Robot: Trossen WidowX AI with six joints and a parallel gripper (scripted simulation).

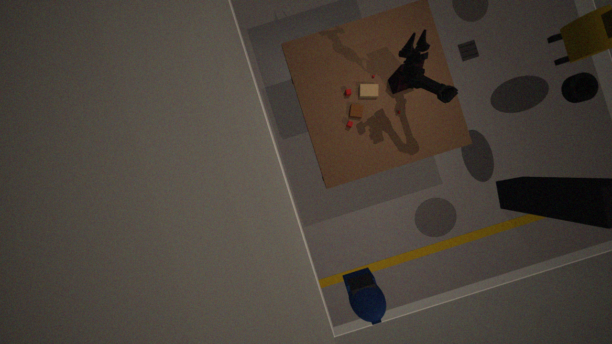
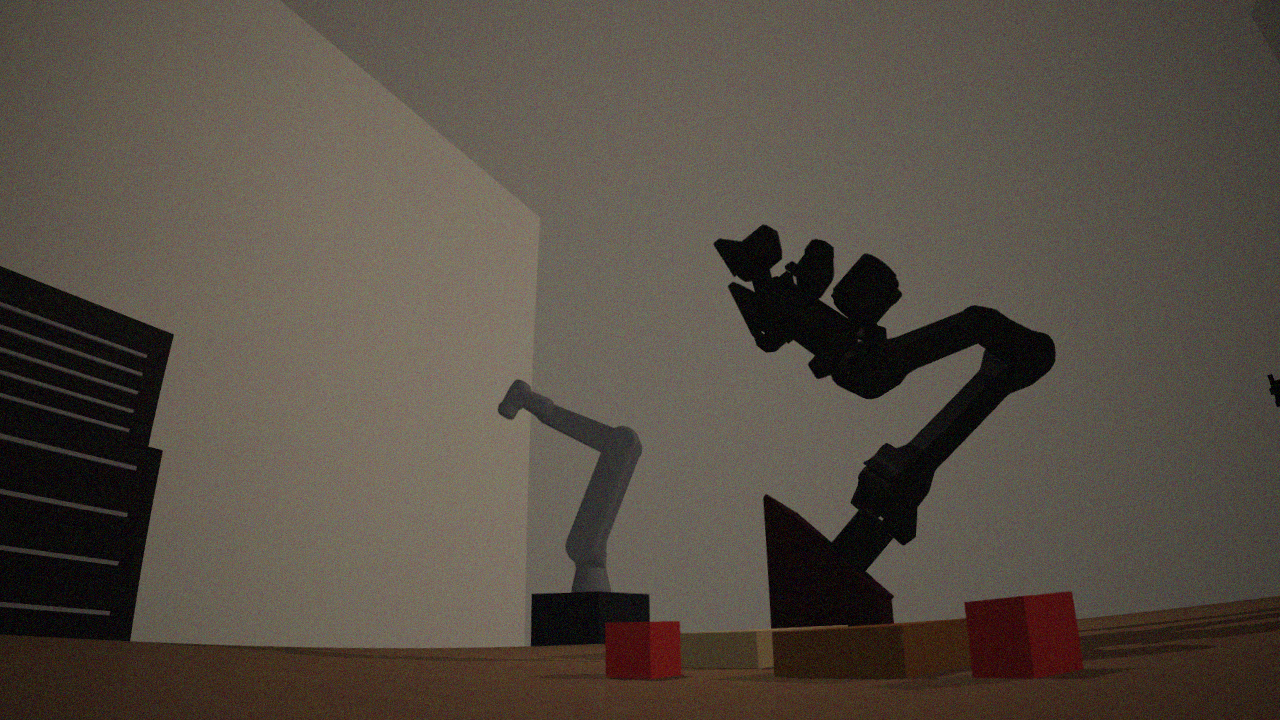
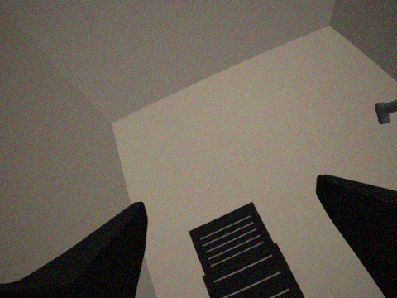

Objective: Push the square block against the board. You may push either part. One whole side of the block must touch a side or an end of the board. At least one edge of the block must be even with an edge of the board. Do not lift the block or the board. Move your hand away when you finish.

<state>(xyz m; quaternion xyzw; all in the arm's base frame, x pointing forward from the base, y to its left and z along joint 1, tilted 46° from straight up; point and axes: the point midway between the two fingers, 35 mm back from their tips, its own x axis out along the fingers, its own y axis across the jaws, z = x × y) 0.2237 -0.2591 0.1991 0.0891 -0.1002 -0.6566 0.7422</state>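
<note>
The square block (image 1: 356,110) (image 2: 838,651) is orange-brown and lies flat on the table. The board (image 1: 368,90) (image 2: 720,651) is a cream, flat rectangle. In the top view the block lies below the board's lower left part, with a narrow gap between them and its left side further left than the board's. In the exterior view the block partly hides the board. My gripper (image 1: 419,31) (image 2: 723,264) (image 3: 231,198) is open and empty, raised high above the table and away from both parts. The wrist view shows neither part.
A red cube (image 1: 348,91) (image 2: 642,650) sits left of the board, and another (image 1: 349,123) (image 2: 1023,635) sits just below the block. Two tiny red pieces (image 1: 373,76) (image 1: 398,112) lie on the wooden table top (image 1: 316,145). The arm's base stands right of the board.
</note>
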